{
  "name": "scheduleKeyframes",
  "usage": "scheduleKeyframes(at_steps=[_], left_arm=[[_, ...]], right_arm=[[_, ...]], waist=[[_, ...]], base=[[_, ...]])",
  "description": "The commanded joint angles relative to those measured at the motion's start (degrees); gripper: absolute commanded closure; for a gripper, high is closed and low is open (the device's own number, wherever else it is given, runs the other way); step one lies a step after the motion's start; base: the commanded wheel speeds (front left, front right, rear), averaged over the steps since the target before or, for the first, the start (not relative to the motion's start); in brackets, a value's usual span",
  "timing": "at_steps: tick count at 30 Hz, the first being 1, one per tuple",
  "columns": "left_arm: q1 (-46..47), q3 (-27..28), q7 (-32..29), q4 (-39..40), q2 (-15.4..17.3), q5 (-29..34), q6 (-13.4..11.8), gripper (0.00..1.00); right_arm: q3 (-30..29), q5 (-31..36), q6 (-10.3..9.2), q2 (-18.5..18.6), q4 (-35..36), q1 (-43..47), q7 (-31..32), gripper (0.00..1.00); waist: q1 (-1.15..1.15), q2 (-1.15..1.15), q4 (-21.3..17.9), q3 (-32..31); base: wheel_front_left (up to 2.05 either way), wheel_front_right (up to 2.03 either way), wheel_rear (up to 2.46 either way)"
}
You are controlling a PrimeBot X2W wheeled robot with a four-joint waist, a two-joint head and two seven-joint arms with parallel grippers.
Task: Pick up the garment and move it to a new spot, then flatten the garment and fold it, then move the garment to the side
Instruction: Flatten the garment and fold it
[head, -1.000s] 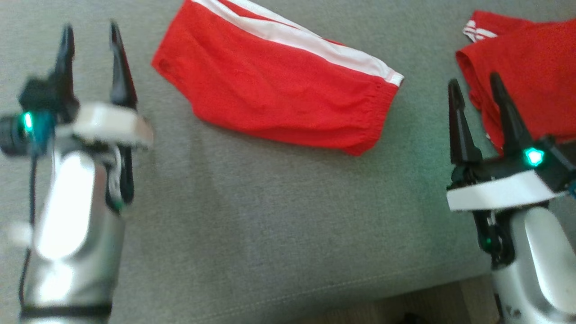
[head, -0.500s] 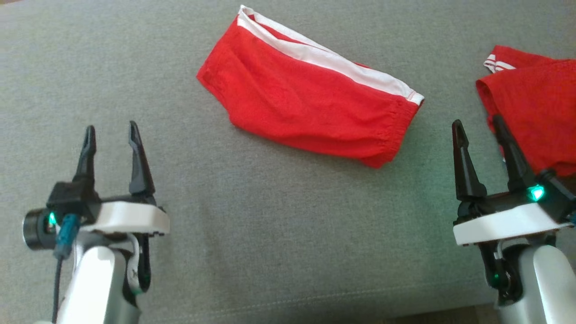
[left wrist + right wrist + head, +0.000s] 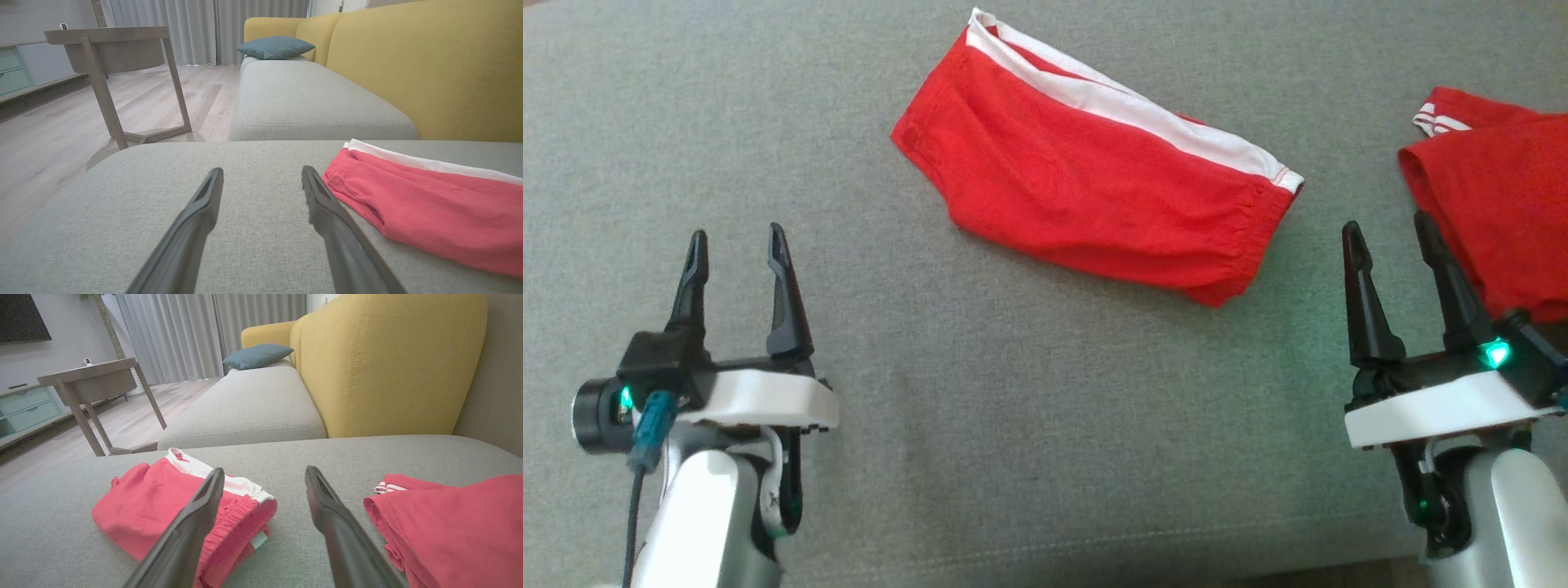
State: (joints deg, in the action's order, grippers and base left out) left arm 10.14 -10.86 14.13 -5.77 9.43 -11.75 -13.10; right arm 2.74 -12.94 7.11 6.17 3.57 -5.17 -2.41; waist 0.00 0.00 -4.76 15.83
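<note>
- The left gripper [image 3: 737,235] is held at the near left above the grey seat cushion [image 3: 1013,425]. Its two dark fingers are pointed toward the far side.
- Its fingers are spread wide apart, and nothing is held between them.
- The pale left forearm is seen rising from the near left corner of the head view, with a green light lit at the wrist.
- The right gripper [image 3: 1386,222] is held at the near right, with its fingers likewise pointed away. They are parted just as widely, and nothing is gripped.
- The red shorts [image 3: 1086,171] are laid folded on the cushion in the far middle. They are farther off than both grippers and apart from each.
- The shorts are set slantwise, with a white band [image 3: 1127,110] along the far edge and the gathered waistband at the right end.
- A second red garment [image 3: 1494,220] is laid at the right edge, partly cut off by the frame, with bare cushion between it and the shorts.
- The right gripper's outer finger is seen across this garment's near left edge. Whether it touches the cloth cannot be told.
- Farther off, a yellow backrest [image 3: 408,61] is seen on the right and a blue pillow [image 3: 274,46] on a farther seat. A wooden side table [image 3: 106,45] is seen on the floor to the left.
</note>
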Motion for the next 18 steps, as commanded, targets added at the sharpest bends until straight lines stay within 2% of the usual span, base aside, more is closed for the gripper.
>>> scheduleKeyframes(at_steps=[1, 4, 9, 15, 18], left_arm=[[1.7, 1.5, 0.0, 2.0, 1.3, 0.0, 0.1, 0.0], [4.1, 0.1, -0.7, 1.6, 1.3, -0.3, 1.8, 0.0], [13.6, -3.8, -5.2, -1.9, 0.9, -0.7, 6.8, 0.0], [26.8, -6.3, -13.8, -14.6, 0.1, -2.8, 12.3, 0.0], [32.1, -6.6, -17.7, -22.3, 0.5, -3.2, 13.7, 0.0]], right_arm=[[0.8, 0.4, 0.37, 0.0, 2.2, -0.5, 0.3, 0.0], [0.6, 0.4, 0.37, 0.0, 2.6, -0.9, 0.3, 0.0], [0.8, 0.2, 0.37, 0.1, 3.3, -1.9, 0.3, 0.0], [2.6, -0.5, 0.37, 0.1, 2.9, -3.9, -0.1, 0.0], [3.0, -0.8, 0.37, 0.0, 2.4, -4.5, -0.6, 0.0]], waist=[[0.0, 0.0, 0.1, 0.2], [0.0, 0.0, 0.3, 1.2], [0.0, 0.0, -0.1, 3.8], [0.0, 0.0, -2.6, 7.1], [0.0, 0.0, -3.9, 8.4]], base=[[0.0, 0.0, 0.0], [0.0, 0.0, 0.0], [0.0, 0.0, 0.0], [0.0, 0.0, 0.0], [0.0, 0.0, 0.0]])
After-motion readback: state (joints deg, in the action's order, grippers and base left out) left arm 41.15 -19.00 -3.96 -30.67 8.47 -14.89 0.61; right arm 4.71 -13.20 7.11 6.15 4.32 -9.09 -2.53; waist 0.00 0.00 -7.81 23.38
